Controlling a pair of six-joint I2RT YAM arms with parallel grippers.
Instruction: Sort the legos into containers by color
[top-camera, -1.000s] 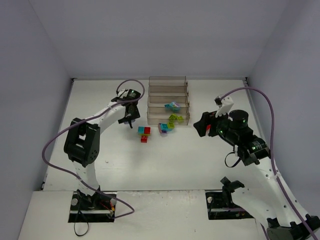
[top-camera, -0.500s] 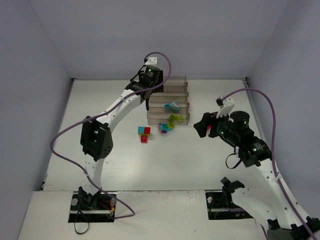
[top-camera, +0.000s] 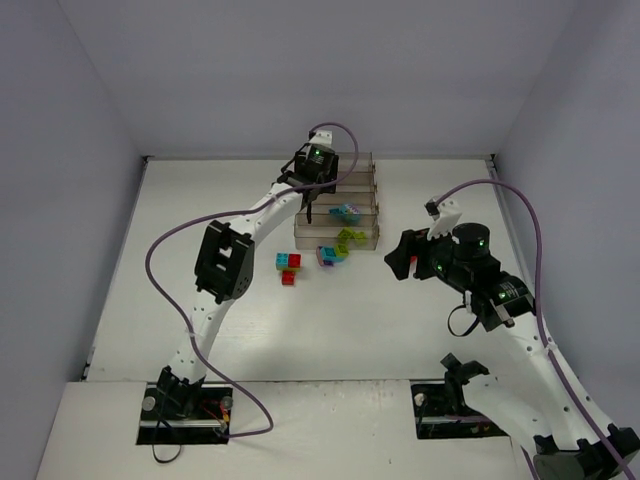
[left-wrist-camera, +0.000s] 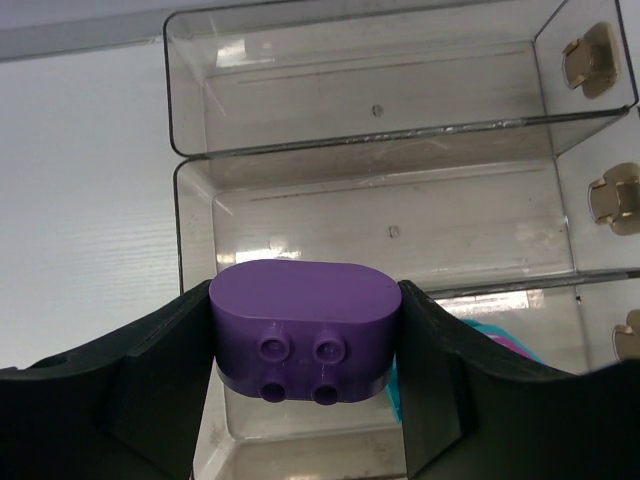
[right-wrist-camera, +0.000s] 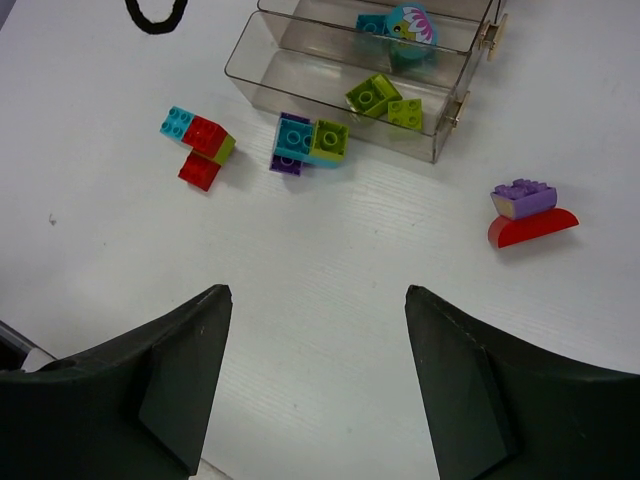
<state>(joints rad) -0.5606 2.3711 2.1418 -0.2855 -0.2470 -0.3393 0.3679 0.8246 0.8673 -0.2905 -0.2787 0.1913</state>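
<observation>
My left gripper (top-camera: 313, 203) is shut on a purple rounded brick (left-wrist-camera: 305, 325) and holds it above the tiered rack of clear smoky trays (top-camera: 336, 171). In the left wrist view two bare trays (left-wrist-camera: 400, 225) lie just beyond the brick. The front tray (right-wrist-camera: 250, 85) holds lime bricks (right-wrist-camera: 385, 100). The tray behind it holds a cyan flower piece (right-wrist-camera: 400, 22). A cyan, lime and purple stack (right-wrist-camera: 308, 142) sits in front of the rack. A cyan and red cluster (right-wrist-camera: 198, 140) lies to its left. My right gripper (right-wrist-camera: 318, 292) is open and empty above the table.
A purple brick on a red arch piece (right-wrist-camera: 525, 212) lies on the table right of the rack; my right gripper (top-camera: 402, 258) hides it in the top view. White walls enclose the table on three sides.
My left arm has swung from the table left of the rack up and right to above the rack's trays. My right arm has shifted only slightly.
</observation>
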